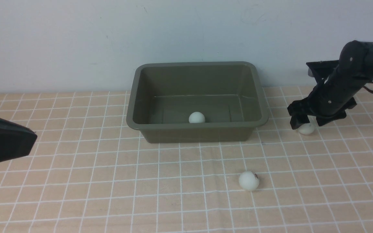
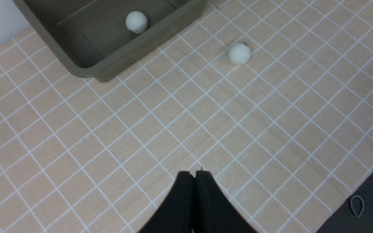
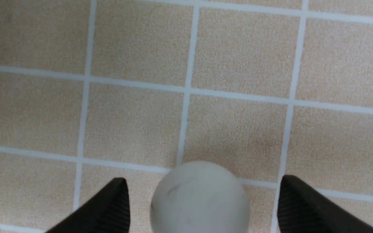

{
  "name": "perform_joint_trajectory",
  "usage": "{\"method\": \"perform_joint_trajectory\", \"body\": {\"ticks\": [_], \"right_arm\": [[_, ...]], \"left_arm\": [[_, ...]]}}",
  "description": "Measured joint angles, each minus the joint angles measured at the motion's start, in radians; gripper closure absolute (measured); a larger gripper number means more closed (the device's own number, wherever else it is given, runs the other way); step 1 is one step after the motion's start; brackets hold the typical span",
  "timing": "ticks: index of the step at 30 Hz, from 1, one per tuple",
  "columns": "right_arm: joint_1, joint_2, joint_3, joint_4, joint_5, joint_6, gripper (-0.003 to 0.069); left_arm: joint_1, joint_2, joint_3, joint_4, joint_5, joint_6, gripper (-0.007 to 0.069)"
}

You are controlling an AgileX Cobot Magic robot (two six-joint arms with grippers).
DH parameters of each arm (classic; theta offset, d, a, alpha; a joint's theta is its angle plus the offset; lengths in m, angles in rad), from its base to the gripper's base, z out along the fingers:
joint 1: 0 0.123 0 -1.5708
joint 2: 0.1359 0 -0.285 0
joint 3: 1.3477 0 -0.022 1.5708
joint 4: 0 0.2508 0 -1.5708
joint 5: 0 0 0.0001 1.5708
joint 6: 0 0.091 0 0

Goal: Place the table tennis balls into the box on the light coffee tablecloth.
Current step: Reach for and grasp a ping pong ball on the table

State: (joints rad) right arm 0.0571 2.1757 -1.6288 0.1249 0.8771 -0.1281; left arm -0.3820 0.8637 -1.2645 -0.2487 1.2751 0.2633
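Largest in my feed is the pale peach-tan cloth tablecloth with its white grid [image 1: 76, 194]. On it, left of my right pincer [image 1: 308, 122], stands the olive-green rectangular plastic box [image 1: 131, 119], with one small white table tennis ball [image 1: 196, 117] already inside. The right pincer is down at the cloth, jaws spread wide and gripping nothing. A second white ball [image 3: 199, 197] sits between them, clear of both pads [image 3: 108, 207]. The third ball [image 1: 248, 180] lies left of that pincer and nearer me, well apart. My left pincer [image 2: 193, 176] hangs pressed shut and empty. My worry is that if one pad touches first, or the jaws close above the ball's middle, it may squirt out and roll. From the front the pincer hides the ball's top, and the wrist view crops its lower part, so I cannot judge height.
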Motion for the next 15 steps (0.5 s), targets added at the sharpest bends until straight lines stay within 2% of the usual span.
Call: {"method": "perform_joint_trajectory", "body": {"ticks": [4, 7, 12, 15], "right_arm": [[0.000, 0.000, -0.003, 0.000, -0.002, 0.000, 0.0210], [0.000, 0.000, -0.004, 0.001, -0.002, 0.000, 0.0308], [0.000, 0.000, -0.006, 0.001, 0.012, 0.000, 0.0307], [0.000, 0.000, -0.037, 0.001, 0.092, 0.000, 0.0307]], "left_arm": [[0.000, 0.000, 0.000, -0.001, 0.000, 0.000, 0.0693], [0.000, 0.000, 0.003, -0.001, 0.000, 0.000, 0.0693], [0.000, 0.000, 0.006, -0.001, 0.000, 0.000, 0.0693], [0.000, 0.000, 0.006, -0.001, 0.000, 0.000, 0.0693]]}}
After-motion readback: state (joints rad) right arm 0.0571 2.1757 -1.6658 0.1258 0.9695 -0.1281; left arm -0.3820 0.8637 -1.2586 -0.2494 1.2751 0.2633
